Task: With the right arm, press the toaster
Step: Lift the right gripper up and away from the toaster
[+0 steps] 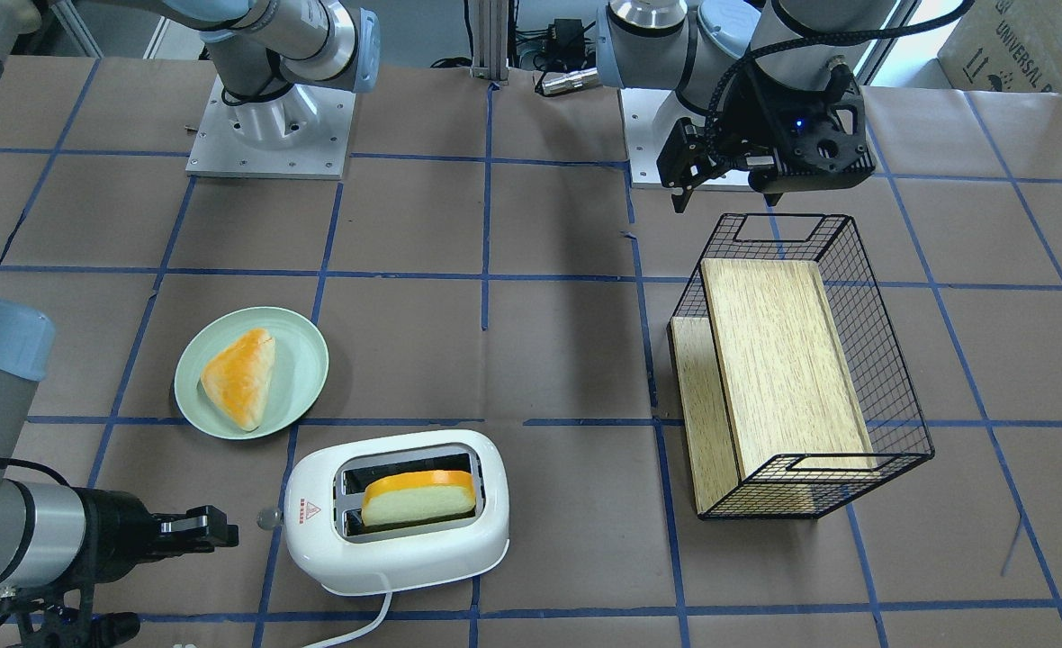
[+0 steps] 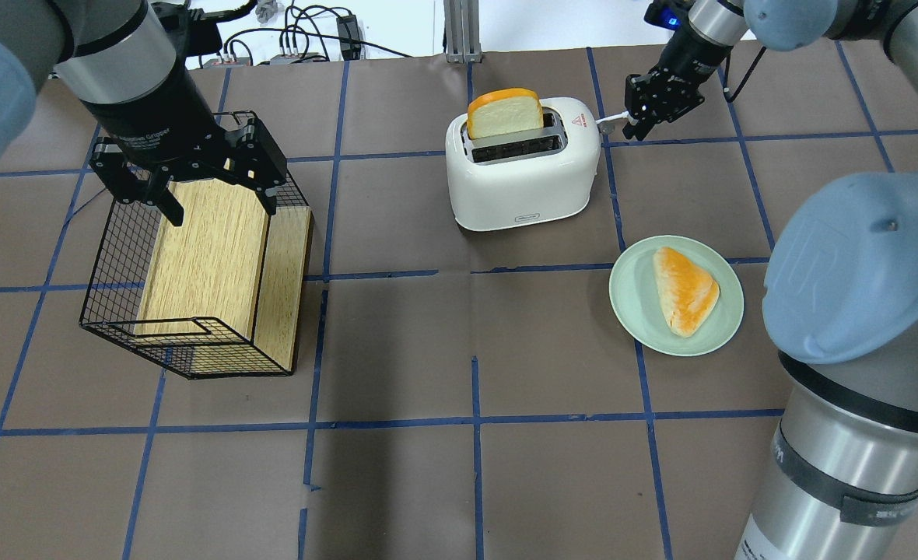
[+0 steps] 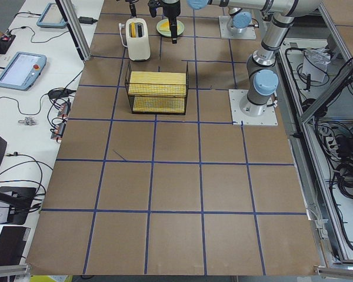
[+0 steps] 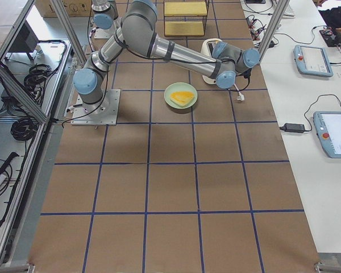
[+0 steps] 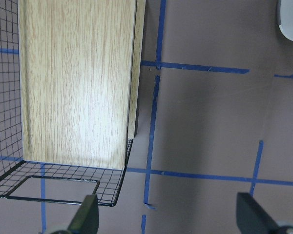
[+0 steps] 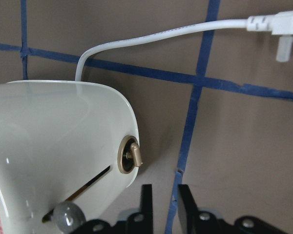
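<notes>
Currently, the toaster [image 2: 521, 167] is seen on the far part of the table [image 2: 397, 350], with a bread slice [image 2: 504, 115] upright in its far slot, a wire basket [image 2: 109, 311] well to its left and a green plate [image 2: 630, 311] nearer, to the right. The right gripper [image 2: 638, 128] is held just beside the toaster's right end, near the small knob [image 6: 66, 217], its fingers [image 6: 146, 202] drawn to a narrow gap with nothing gripped. The left gripper [image 2: 219, 208] is spread wide above the basket's far end.
</notes>
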### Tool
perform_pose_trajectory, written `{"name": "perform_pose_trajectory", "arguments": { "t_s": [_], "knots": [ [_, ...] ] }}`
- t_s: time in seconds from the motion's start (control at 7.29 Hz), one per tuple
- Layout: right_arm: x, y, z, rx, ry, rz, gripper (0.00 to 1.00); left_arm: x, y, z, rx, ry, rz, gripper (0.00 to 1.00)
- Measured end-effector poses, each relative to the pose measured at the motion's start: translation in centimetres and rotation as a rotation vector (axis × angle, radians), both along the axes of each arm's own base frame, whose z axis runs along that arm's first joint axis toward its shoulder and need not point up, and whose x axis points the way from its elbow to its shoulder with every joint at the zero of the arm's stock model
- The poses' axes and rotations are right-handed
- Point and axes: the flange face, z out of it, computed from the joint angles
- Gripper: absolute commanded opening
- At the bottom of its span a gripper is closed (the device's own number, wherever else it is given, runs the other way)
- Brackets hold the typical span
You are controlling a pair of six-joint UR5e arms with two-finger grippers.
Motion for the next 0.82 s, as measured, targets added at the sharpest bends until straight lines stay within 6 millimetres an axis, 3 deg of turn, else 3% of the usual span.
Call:
{"name": "perform_pose_trajectory", "arguments": {
  "t_s": [0.27, 0.55, 0.82],
  "knots": [
    [0.8, -0.3, 4.2, -0.071, 0.142, 0.050, 1.00, 0.0, 0.0, 0.0, 0.000, 0.000, 0.000, 1.00],
    [0.8, 0.1, 11.0, -0.186, 0.247, 0.070, 1.00, 0.0, 0.0, 0.0, 0.000, 0.000, 0.000, 1.00],
    [3.3, 3.3, 17.9, -0.245, 0.353, 0.073, 0.99, 0.0, 0.0, 0.0, 0.000, 0.000, 0.000, 1.00]
  ]
}}
